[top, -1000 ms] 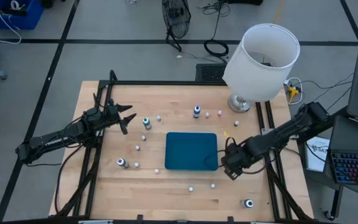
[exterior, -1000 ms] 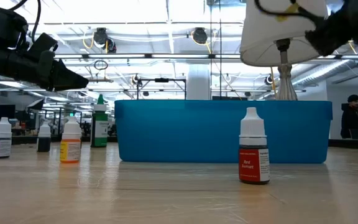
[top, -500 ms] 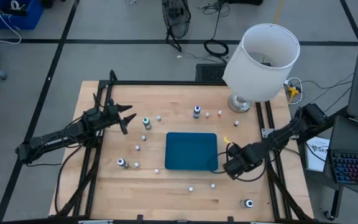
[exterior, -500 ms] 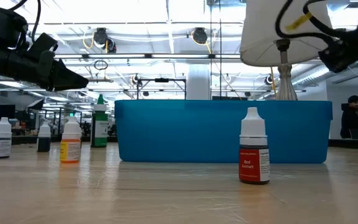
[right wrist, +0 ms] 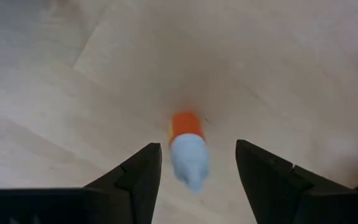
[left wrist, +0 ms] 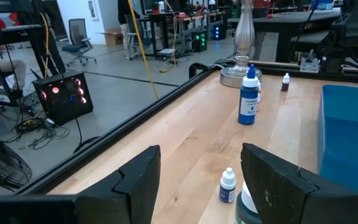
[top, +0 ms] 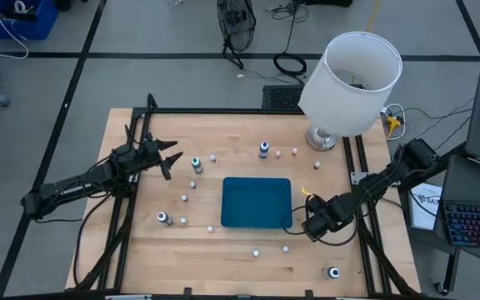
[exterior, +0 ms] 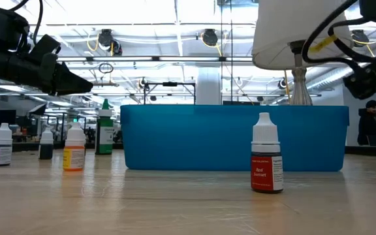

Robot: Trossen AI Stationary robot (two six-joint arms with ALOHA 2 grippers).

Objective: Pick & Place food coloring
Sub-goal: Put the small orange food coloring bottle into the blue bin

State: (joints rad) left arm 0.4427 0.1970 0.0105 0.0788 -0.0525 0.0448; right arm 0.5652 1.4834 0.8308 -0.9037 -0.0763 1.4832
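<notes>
Food coloring bottles stand scattered on the wooden table around a flat teal tray [top: 257, 202]. Among them are a blue one [top: 263, 149], a green one [top: 197, 164] and a red one [exterior: 266, 163]. My right gripper [top: 313, 225] points down, just right of the tray. It is open above an orange-bodied bottle with a pale cap [right wrist: 188, 146], with one finger on each side and clear of it. In the high view the gripper hides that bottle. My left gripper [top: 172, 158] hangs open and level at the far left, touching nothing.
A lamp with a white shade [top: 352, 83] stands at the table's far right corner. Black frame rails [top: 361, 179] run along the table's left and right sides. More bottles stand near the left [top: 164, 218] and the near right [top: 332, 272]. A person [exterior: 371, 121] is far behind the table.
My right gripper has come down toward the table, just right of the tray, with a small shift toward the near right. Its fingers stay open. The bottles have not moved.
</notes>
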